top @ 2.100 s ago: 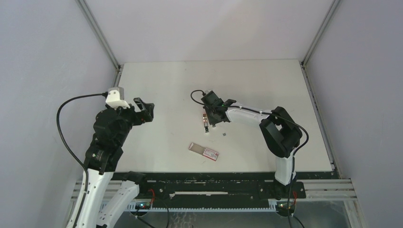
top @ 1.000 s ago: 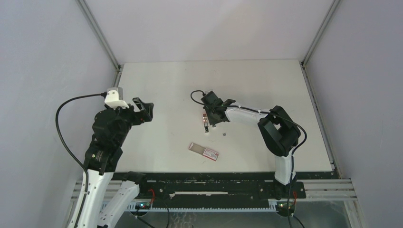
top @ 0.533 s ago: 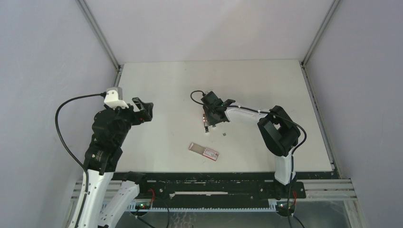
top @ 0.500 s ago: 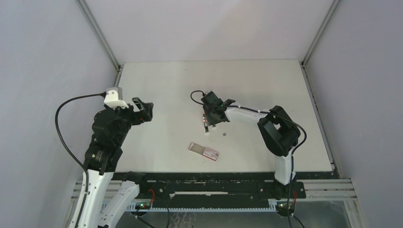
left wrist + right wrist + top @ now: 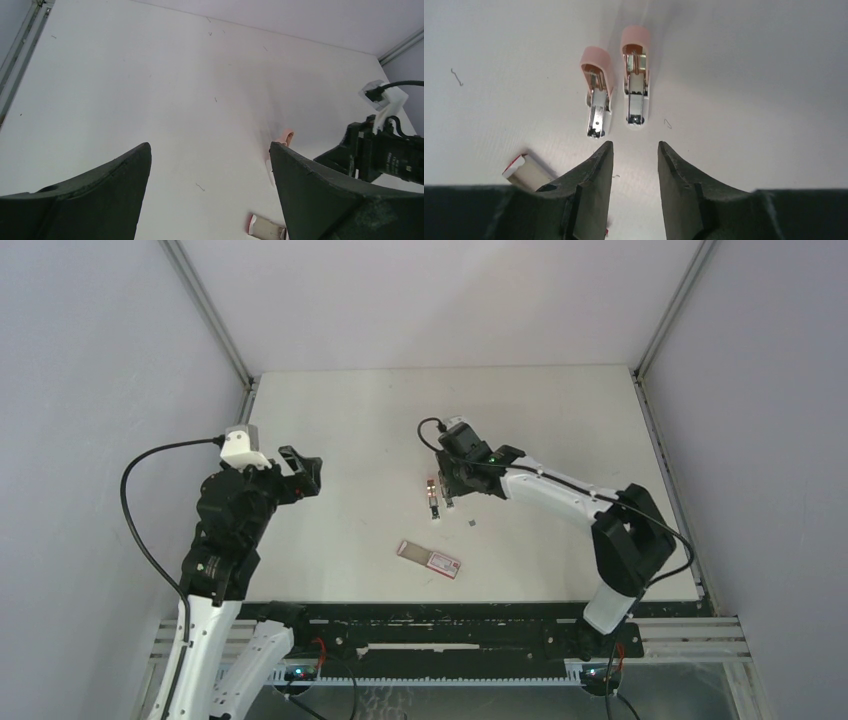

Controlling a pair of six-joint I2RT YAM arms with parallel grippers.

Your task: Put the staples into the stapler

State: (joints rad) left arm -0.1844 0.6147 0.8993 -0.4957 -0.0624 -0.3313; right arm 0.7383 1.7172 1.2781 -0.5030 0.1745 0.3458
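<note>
Top camera looks down from above the near edge. Right wrist view hugs the stapler (image 5: pixel 636 95); left's sees it from afar

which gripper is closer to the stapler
Right. The right gripper hangs right by the stapler, open and empty; the left gripper is far off to its left.

The stapler (image 5: pixel 433 498) lies near the middle of the surface (image 5: pixel 350 420). A second stapler like it lies just beside it, both with their long sides running from near to far. The staples box (image 5: pixel 428 559) lies on the surface nearer than the stapler, apart from it and turned askew. A small bit (image 5: pixel 471 525) lies to the right, between the two. The right gripper (image 5: pixel 449 492) is just right of the stapler and does not touch it. The left gripper (image 5: pixel 306 472) is well apart to the left, over the left part of the surface.
</note>
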